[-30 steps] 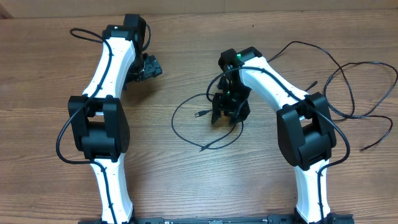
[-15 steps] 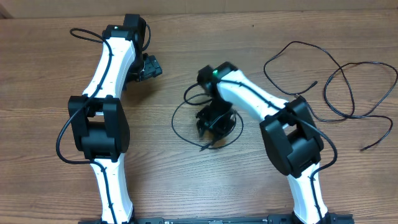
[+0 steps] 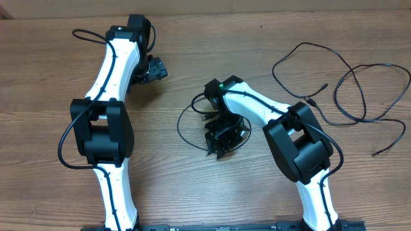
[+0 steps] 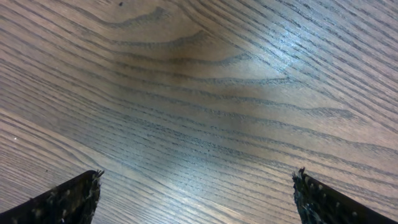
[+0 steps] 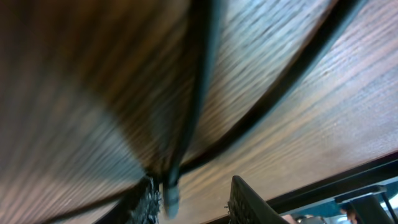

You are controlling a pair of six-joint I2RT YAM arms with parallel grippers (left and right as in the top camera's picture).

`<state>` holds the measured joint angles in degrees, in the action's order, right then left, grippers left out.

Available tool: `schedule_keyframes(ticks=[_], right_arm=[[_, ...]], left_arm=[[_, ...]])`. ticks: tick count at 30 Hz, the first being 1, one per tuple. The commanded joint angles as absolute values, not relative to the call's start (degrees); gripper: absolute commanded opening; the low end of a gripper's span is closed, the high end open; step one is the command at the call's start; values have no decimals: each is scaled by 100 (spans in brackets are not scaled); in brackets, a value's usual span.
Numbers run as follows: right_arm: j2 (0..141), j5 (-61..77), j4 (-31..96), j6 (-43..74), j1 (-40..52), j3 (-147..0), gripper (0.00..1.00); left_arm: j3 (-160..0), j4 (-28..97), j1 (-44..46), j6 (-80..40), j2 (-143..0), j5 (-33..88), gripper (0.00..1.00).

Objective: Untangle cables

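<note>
One thin black cable [image 3: 185,117] lies in a loop at the table's middle. My right gripper [image 3: 223,136] points down over the loop's right side. In the right wrist view, blurred cable strands [image 5: 200,93] cross the wood. A silver-tipped plug end [image 5: 170,198] hangs between my right gripper's [image 5: 193,190] fingers, close to the left one, with a gap to the right one. More cables [image 3: 350,86] sprawl at the far right. My left gripper [image 3: 154,69] rests far left of the loop; the left wrist view shows this gripper [image 4: 198,179] wide open above bare wood.
Thicker black wires [image 3: 64,138] run along both arms. The right arm's elbow [image 3: 298,141] sits between the centre loop and the far-right cables. The table's front edge [image 3: 218,226] carries a dark rail.
My right arm swung left and toward the front, bringing its gripper down onto the centre loop. Its jaws narrowed. The left arm stayed still.
</note>
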<state>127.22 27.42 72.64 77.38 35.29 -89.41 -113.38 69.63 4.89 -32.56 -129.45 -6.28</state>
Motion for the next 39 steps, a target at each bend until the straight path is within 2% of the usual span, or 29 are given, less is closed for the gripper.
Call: schedule_keyframes(ticks=[1,4,7,10,14,21,24,30,33,37,39], right_arm=[[12538,2821,7081,7972,3557,-8729,36],[12538,2792,6827,7972,3557,-8643,30],[12538,2375,6711,7966,3551,-8641,12],[12538,2130,6748,7778,3433,-8641,4],[12536,2038,6919,7166,3081,-8715,4],[12536,480,7710,6976,2447,-9089,4],[12536,432,7743,6355,2305,-9098,4],[12536,294,7662,5546,2274,-9096,24],[12536,102,7658,5540,2274,-9096,32],[12536,-279,7548,5537,2213,-9096,52],[12536,-357,7511,5540,2176,-9096,56]], left_arm=[[-11332,6960,528,-3170,-12851,-698,100],[-11332,6960,528,-3170,-12851,-698,99],[-11332,6960,528,-3170,-12851,-698,100],[-11332,6960,528,-3170,-12851,-698,99],[-11332,6960,528,-3170,-12851,-698,99],[-11332,6960,528,-3170,-12851,-698,100],[-11332,6960,528,-3170,-12851,-698,99],[-11332,6960,528,-3170,-12851,-698,99],[-11332,6960,528,-3170,-12851,-698,99],[-11332,6960,528,-3170,-12851,-698,100],[-11332,6960,528,-3170,-12851,-698,100]])
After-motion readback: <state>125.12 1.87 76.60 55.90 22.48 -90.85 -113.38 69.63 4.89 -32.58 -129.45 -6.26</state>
